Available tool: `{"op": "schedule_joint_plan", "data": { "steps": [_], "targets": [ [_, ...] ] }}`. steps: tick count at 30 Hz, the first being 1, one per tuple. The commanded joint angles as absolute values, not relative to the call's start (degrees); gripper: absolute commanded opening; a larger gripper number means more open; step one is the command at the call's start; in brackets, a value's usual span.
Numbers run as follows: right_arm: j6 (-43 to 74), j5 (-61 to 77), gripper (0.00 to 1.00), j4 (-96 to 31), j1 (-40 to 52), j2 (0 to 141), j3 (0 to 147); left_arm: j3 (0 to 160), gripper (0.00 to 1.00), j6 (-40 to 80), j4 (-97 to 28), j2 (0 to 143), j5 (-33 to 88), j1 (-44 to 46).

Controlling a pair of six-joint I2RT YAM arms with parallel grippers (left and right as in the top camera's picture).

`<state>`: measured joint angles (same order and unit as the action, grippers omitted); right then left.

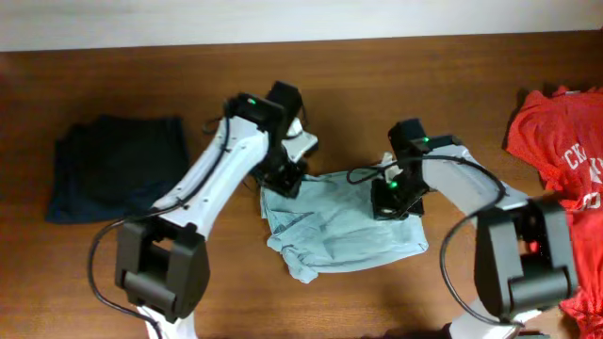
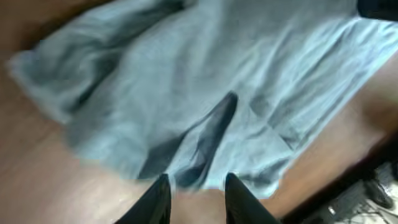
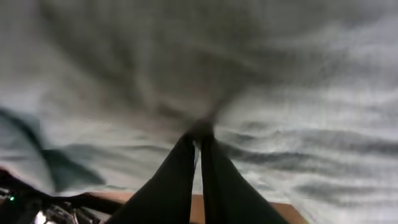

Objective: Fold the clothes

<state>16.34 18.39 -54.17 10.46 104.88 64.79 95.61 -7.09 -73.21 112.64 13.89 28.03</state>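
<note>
At the left of the table (image 1: 377,75), a navy shirt (image 1: 118,165) lies in a squarish pile, and to my eye it is already folded. My left gripper (image 2: 196,180) hovers above the far-left corner of the pale grey-blue T-shirt (image 1: 339,231), fingers part open; no cloth is caught. The shirt lies mid-table, rumpled and partly doubled over — its fold begun, not finished. My right gripper (image 3: 199,134) is pinched tight on a pucker of the same shirt, at its right side. At the right edge a red shirt (image 1: 556,160) with white lettering sprawls unfolded — its turn to come.
</note>
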Motion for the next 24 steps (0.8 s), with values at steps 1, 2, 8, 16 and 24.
{"op": "schedule_joint_plan", "data": {
  "steps": [1, 2, 8, 16, 24],
  "targets": [
    [17.0, 17.6, 0.11, -52.5, 10.1, 106.7, 65.1, 89.5, 0.3, -8.7, -68.0, 113.5, 13.7, 30.2],
    [17.1, 17.5, 0.11, -52.0, 10.1, 107.0, 65.1, 87.9, 0.3, -8.7, -66.0, 113.5, 13.7, 30.5],
    [17.0, 17.5, 0.11, -51.8, 10.1, 107.2, 65.1, 81.9, 0.3, -8.3, -57.6, 113.5, 13.4, 30.8],
    [17.1, 17.5, 0.11, -51.6, 10.0, 107.2, 65.1, 78.9, 0.31, -8.3, -62.9, 113.5, 18.0, 31.7],
    [17.0, 17.3, 0.11, -51.5, 10.0, 107.2, 65.1, 78.9, 0.13, -4.3, -79.4, 113.1, 18.9, 33.2]
  ]
}}
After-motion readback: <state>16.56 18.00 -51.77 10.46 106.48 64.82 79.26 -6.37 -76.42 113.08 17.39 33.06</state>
